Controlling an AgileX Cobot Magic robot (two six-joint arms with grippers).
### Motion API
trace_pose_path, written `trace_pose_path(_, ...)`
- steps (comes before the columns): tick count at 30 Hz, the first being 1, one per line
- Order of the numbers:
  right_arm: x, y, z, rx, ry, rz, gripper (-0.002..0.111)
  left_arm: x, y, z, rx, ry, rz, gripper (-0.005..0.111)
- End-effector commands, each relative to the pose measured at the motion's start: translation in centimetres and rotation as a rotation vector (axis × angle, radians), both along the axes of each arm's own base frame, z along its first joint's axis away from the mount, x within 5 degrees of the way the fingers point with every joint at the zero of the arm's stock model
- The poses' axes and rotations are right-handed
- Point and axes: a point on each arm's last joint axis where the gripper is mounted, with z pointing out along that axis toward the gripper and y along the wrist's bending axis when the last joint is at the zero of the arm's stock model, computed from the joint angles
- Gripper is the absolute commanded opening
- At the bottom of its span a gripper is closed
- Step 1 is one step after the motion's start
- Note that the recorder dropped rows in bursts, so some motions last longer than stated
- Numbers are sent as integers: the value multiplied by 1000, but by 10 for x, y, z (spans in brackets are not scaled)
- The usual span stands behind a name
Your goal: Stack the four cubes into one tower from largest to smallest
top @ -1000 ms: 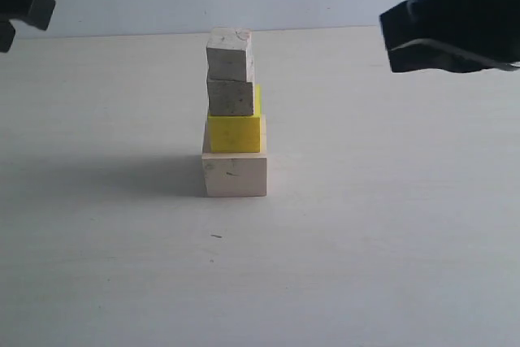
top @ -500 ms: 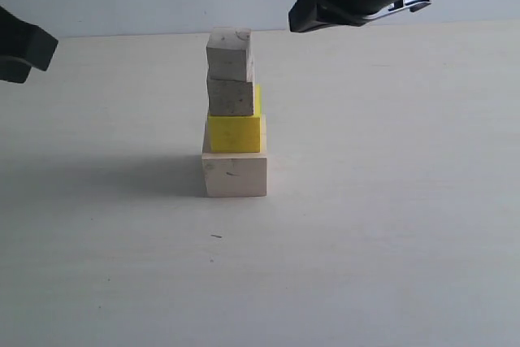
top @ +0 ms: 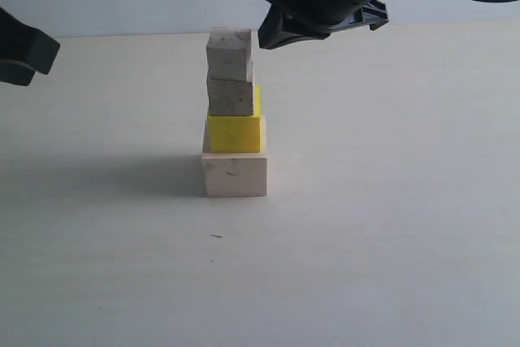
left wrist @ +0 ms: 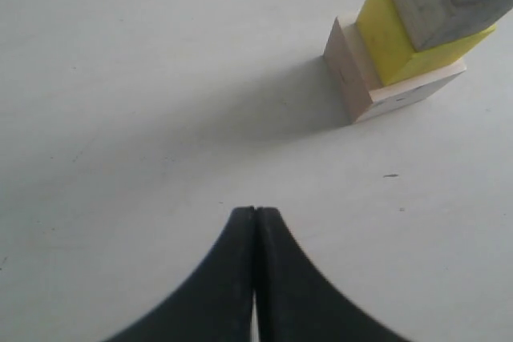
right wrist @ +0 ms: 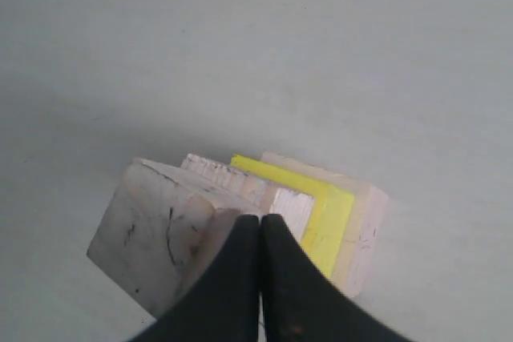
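**Left edge of the exterior view.** You see the left gripper with its two fingers pressed together on nothing. It hangs over the bare table, well apart from the tower.

**Centre-left of the frame.** The tower stands upright, four cubes high.
- The large pale cube rests on the table.
- The yellow cube sits on the large pale cube.
- The lower small cube sits on the yellow one and leaves a yellow strip bare at its right.
- The upper small cube tops the stack.

**Upper middle to upper right.** The right gripper reaches in, and its dark tip is just beside the upper small cube on that cube's right. Its fingers are together and hold nothing. In the right wrist view they overlap that cube's near edge. You cannot tell whether they touch it.
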Motion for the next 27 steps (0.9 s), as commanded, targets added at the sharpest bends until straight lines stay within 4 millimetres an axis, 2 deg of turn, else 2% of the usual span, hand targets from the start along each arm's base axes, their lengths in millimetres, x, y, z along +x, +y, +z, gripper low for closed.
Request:
trace_pose_path(1, 0, 1, 2, 2, -2, 11, 0, -1, 1, 2, -17, -13, -4, 0)
trace_pose_path(6, 0, 2, -5, -14, 28, 22, 0, -1, 0, 2, -19, -16, -5, 0)
trace_pose_path(27, 0, 5, -3, 20, 13, 47, 0, -1, 0, 2, -21, -18, -5, 0)
